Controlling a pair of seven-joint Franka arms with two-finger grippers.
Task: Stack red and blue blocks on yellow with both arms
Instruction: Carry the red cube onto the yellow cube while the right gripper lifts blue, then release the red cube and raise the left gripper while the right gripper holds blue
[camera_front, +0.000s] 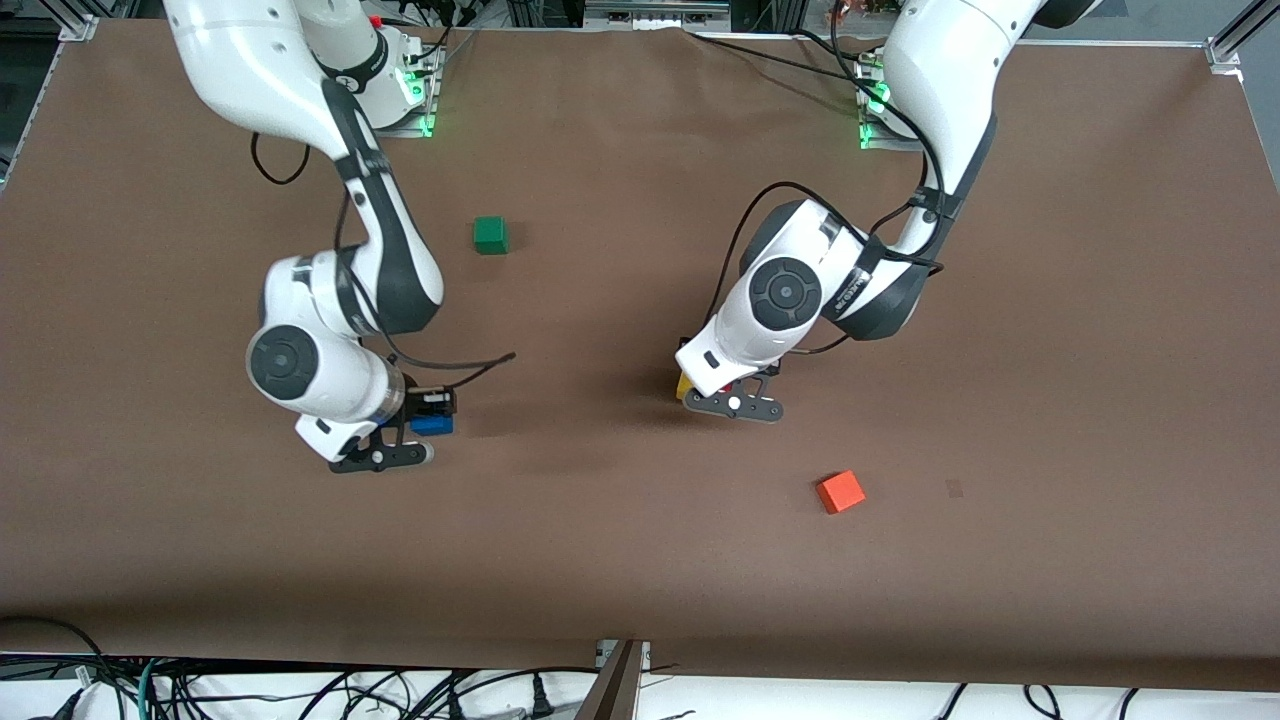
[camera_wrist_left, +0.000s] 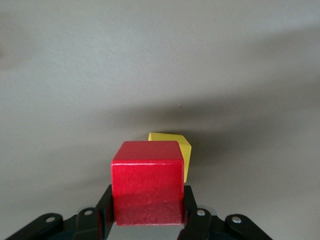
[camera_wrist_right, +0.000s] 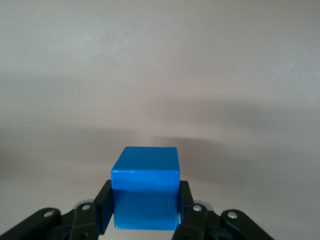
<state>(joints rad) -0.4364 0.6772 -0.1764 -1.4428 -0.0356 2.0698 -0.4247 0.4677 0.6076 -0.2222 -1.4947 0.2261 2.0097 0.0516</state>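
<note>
My left gripper (camera_front: 728, 392) is shut on the red cube (camera_wrist_left: 146, 182), its fingers (camera_wrist_left: 105, 206) pressed on two opposite sides. The red cube hangs well above the table, over the yellow cube (camera_wrist_left: 180, 146) and hiding part of it. In the front view only an edge of the yellow cube (camera_front: 684, 386) and a sliver of red (camera_front: 725, 387) show under the left wrist. My right gripper (camera_front: 425, 420) is shut on the blue cube (camera_front: 432, 424), well above bare table toward the right arm's end. The blue cube (camera_wrist_right: 145, 187) sits squarely between its fingers (camera_wrist_right: 104, 206).
A green cube (camera_front: 490, 235) lies nearer the robots' bases, between the two arms. An orange cube (camera_front: 840, 491) lies nearer the front camera than the yellow cube. The brown table (camera_front: 620, 560) ends along the front edge.
</note>
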